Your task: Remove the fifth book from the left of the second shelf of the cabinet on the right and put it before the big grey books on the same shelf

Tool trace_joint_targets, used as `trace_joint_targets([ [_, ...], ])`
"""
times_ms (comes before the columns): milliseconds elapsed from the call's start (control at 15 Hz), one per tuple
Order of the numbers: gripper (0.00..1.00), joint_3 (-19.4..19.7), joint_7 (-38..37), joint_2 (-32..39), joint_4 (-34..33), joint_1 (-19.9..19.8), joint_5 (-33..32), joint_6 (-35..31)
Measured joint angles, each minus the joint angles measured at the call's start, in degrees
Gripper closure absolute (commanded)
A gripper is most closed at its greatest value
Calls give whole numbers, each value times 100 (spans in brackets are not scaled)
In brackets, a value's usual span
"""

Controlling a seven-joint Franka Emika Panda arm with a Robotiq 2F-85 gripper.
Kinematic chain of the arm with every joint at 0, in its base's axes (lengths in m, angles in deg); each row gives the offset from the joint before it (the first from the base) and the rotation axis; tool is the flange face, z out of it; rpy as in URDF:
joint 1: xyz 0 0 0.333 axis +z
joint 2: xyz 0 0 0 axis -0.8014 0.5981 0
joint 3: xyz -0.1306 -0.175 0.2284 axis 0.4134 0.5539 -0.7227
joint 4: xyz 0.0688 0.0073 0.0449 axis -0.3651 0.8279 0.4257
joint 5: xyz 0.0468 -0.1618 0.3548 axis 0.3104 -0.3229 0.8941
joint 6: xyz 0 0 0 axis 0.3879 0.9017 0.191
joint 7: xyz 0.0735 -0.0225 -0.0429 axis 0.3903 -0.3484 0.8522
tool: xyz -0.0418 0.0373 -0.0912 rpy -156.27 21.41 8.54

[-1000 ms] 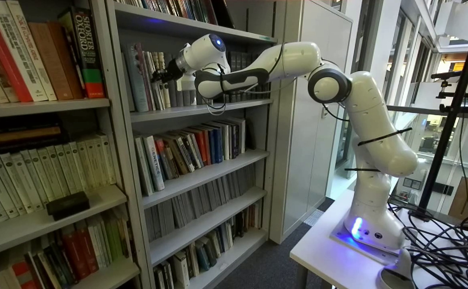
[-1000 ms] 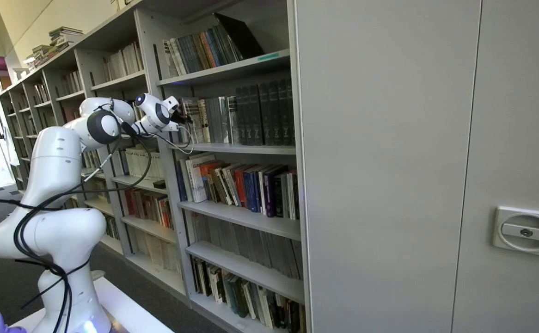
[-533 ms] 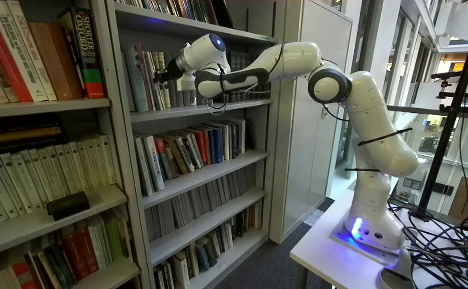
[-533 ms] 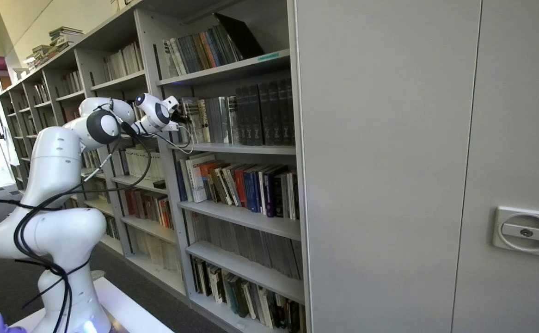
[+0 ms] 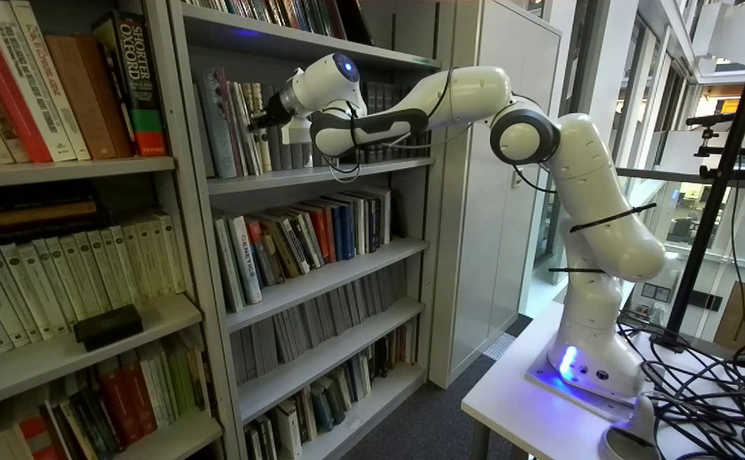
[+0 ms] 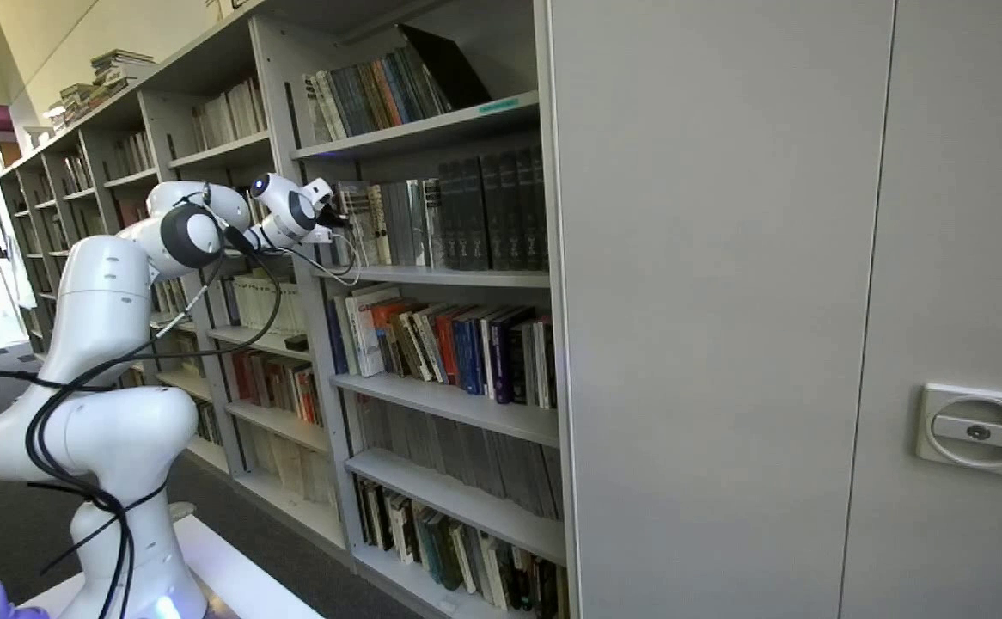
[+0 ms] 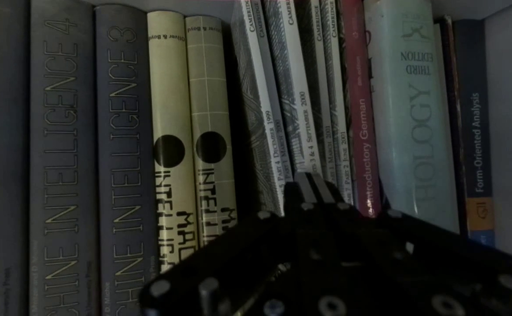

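One slim June 2001 Cambridge journal [image 7: 340, 114], judged to be the fifth book, stands spine-out on the second shelf [image 6: 467, 277]. In the wrist view it lies near the fingers [image 7: 307, 188], between their twelve and three o'clock, long axis roughly twelve to six; they are clenched, nothing visibly held. Counted there: five Cambridge journals [image 7: 302, 94], two pale Oliver & Boyd volumes [image 7: 170, 92], three grey Machine Intelligence volumes [image 7: 65, 131].

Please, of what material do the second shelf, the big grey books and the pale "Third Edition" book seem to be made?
Second shelf: probably painted metal, satin; smooth, evenly grey edge.
Big grey books: likely paper in matt hard covers, perhaps cloth; spines barely shine.
Pale book: glossy, maybe laminated card over paper; light sheen along its spine.
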Motion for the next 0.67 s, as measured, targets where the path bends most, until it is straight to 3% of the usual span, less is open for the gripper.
trace_joint_targets([
  [667, 0, 0, -1, 36, -13, 76, 4, 1],
])
